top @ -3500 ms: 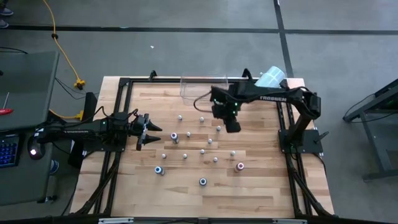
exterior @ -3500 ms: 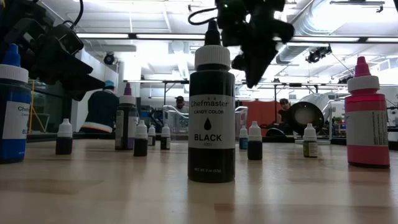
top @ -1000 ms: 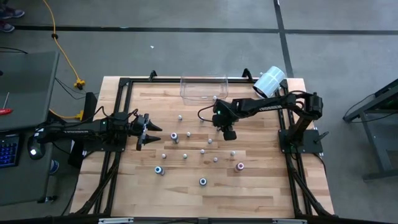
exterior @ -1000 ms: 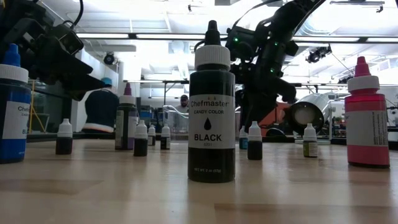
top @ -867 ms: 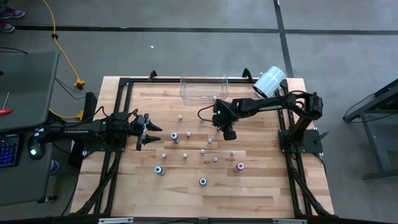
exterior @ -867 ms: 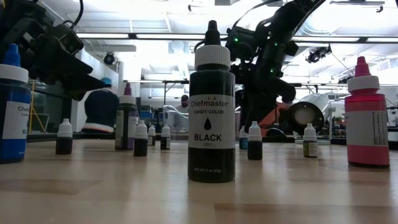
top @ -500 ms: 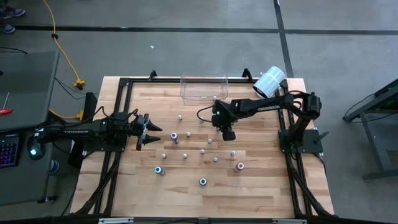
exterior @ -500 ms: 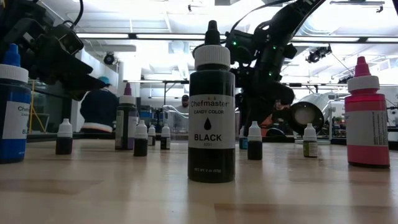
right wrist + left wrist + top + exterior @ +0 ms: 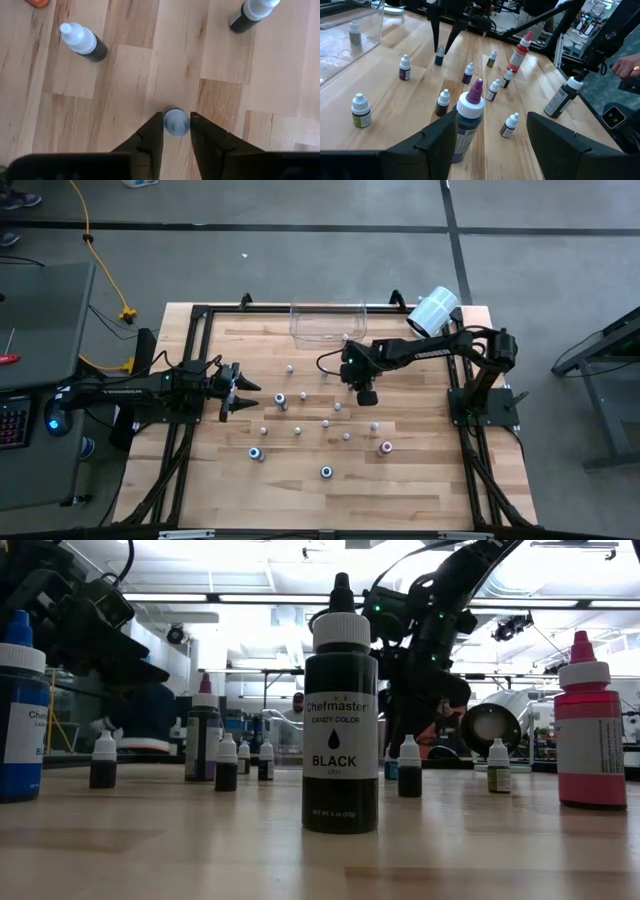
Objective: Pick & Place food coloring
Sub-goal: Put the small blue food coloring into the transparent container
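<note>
On the pale wood-plank tabletop point(image 9: 400, 480), the right gripper point(image 9: 176, 123) has its dark tapered jaws pinching a small round-capped bottle point(image 9: 176, 121) standing mid-table among scattered plastic droppers, near the clear bin point(image 9: 327, 320); the left gripper point(image 9: 243, 390) waits, jaws wide

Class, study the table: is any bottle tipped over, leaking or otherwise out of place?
Nothing stands out. The food coloring bottles stand upright and scattered over the table, with no spill visible. One small bottle already stands inside the clear bin. The right gripper brackets a small bottle's cap.
</note>
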Tool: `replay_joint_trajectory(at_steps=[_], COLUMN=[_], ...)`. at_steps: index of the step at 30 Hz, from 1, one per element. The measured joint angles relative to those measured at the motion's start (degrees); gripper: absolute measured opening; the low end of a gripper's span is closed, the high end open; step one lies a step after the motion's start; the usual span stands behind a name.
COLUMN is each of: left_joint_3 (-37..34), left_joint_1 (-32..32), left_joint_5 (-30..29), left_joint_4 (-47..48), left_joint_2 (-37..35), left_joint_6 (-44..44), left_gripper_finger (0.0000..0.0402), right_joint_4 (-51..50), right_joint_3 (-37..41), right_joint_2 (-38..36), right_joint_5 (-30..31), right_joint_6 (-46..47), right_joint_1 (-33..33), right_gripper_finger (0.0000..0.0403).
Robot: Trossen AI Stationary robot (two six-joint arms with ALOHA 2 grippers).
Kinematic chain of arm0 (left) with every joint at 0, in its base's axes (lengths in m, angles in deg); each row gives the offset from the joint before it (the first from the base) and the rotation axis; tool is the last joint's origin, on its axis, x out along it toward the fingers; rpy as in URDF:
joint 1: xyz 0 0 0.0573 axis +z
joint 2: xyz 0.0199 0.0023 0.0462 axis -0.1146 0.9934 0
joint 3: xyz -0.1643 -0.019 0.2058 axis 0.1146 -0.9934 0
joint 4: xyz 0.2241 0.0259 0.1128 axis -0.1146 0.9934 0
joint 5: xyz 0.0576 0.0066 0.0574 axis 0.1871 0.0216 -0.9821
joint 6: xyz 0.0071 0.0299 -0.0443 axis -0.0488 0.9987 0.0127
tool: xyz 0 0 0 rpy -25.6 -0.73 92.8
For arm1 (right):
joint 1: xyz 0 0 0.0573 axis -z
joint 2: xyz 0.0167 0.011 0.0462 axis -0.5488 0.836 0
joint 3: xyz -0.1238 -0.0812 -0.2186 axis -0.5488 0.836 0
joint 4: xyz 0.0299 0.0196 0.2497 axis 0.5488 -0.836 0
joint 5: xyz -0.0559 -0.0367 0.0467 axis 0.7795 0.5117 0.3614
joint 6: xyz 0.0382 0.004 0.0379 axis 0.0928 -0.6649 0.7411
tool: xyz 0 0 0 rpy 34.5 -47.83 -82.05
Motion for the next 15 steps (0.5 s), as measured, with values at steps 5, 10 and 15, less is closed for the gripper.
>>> replay_joint_trajectory(at_steps=[5, 10, 15], left_joint_3=[0.0, 0.0, 0.0], left_joint_1=[0.01, -0.01, 0.02], left_joint_5=[0.02, 0.02, 0.02], left_joint_4=[0.0, 0.0, 0.0], left_joint_2=[0.01, 0.02, 0.0], left_joint_6=[-0.02, 0.0, -0.01], left_gripper_finger=[0.0234, 0.0234, 0.0234], right_joint_4=[-0.03, -0.11, -0.73], right_joint_3=[-0.02, -0.02, -0.02], right_joint_2=[-0.03, -0.11, -1.94], right_joint_5=[-0.01, 0.0, 0.3], right_joint_6=[0.04, 0.07, 1.21], right_joint_1=[0.0, 0.0, -0.02], right_gripper_finger=[0.0058, 0.0059, 0.0056])
